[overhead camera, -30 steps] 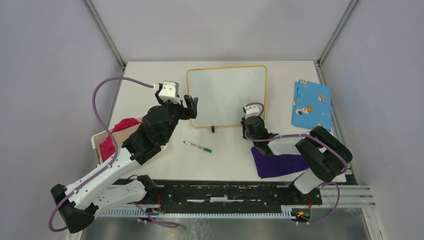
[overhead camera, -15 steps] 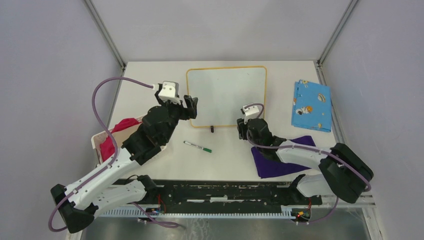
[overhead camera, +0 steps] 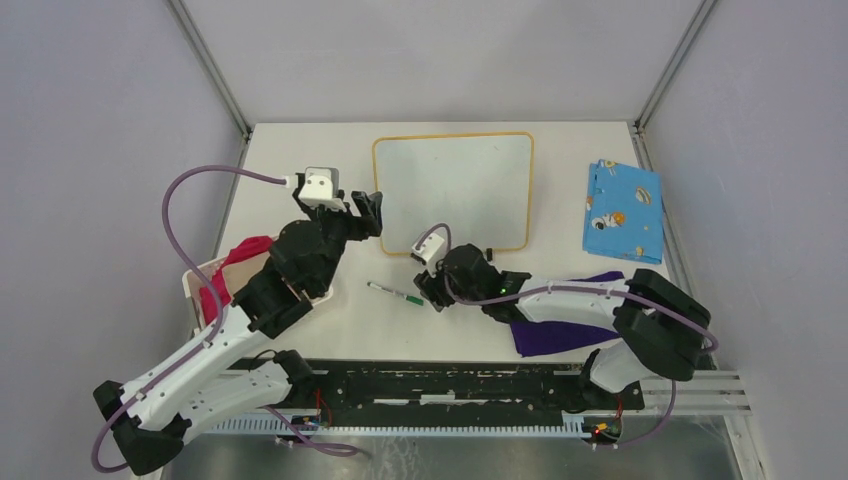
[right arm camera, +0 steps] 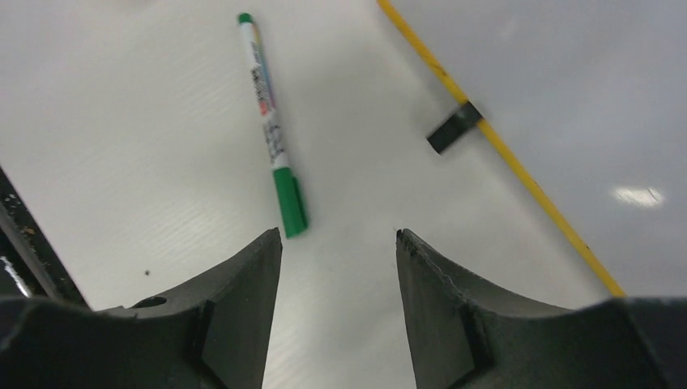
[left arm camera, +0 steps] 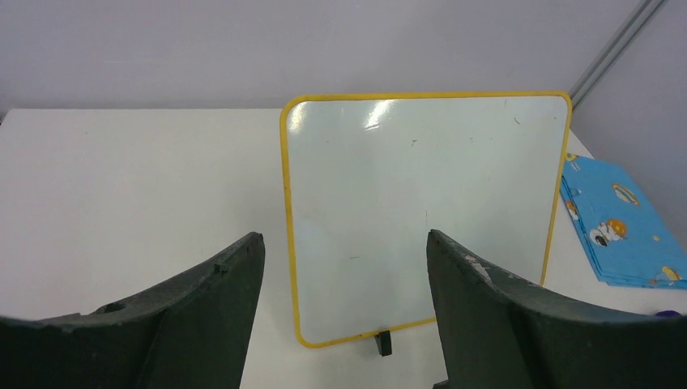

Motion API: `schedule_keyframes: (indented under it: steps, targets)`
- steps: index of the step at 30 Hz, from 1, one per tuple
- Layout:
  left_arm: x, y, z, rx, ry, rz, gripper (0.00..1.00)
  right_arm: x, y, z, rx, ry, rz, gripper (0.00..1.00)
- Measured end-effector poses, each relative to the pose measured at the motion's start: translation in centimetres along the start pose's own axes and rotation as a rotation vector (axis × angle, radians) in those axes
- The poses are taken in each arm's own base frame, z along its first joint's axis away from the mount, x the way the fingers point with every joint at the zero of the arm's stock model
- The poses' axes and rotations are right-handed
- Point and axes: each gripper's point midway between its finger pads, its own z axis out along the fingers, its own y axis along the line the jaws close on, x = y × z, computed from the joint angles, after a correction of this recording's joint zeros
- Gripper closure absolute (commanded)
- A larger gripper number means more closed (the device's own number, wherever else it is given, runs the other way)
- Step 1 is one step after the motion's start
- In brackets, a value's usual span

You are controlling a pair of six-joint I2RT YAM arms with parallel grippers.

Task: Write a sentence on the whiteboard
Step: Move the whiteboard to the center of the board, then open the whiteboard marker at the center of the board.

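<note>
Whiteboard (overhead camera: 452, 192) is propped up at the far middle of the counter (overhead camera: 300, 150), yellow-orange rim all round. A small black clip (overhead camera: 490, 250) is sitting on its near edge.

Left gripper (overhead camera: 368, 205) is hovering just beside the board's near-left corner and pointing across it. In the left wrist view its jaws are standing wide apart with nothing between them.

Right gripper (overhead camera: 432, 290) is reaching leftward, low over the counter, just beside the green-capped end of a marker (overhead camera: 394, 293). Its jaws are spread open and holding nothing; in the right wrist view the cap is lying just ahead of one fingertip. I cannot tell whether they are touching.

Marker is lying loose, near the board's front edge but apart from it.

Blue patterned cloth (overhead camera: 622, 210) is lying to the board's right, and a purple cloth (overhead camera: 560, 325) is lying under the right arm.
</note>
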Motion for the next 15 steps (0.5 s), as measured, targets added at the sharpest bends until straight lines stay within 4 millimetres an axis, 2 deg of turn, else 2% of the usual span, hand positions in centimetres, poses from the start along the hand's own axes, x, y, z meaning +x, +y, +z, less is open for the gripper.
schedule_keyframes:
  steps: [3,7,11,15]
  targets:
    - [-0.1,0.0,0.0,-0.003,-0.003,-0.002,0.21,-0.8,2.0,1.5,-0.057,0.035,-0.042,0.4]
    - [-0.3,0.2,-0.1,-0.009,-0.012,-0.006,0.21,-2.0,3.7,3.8,-0.096,0.074,-0.081,0.4]
    - [-0.6,0.4,-0.3,-0.018,-0.021,-0.004,0.21,-2.2,4.2,5.6,-0.106,0.128,-0.103,0.4]
    - [-0.7,0.5,-0.3,-0.018,-0.026,-0.006,0.21,-1.4,4.5,7.0,-0.118,0.188,-0.114,0.42]
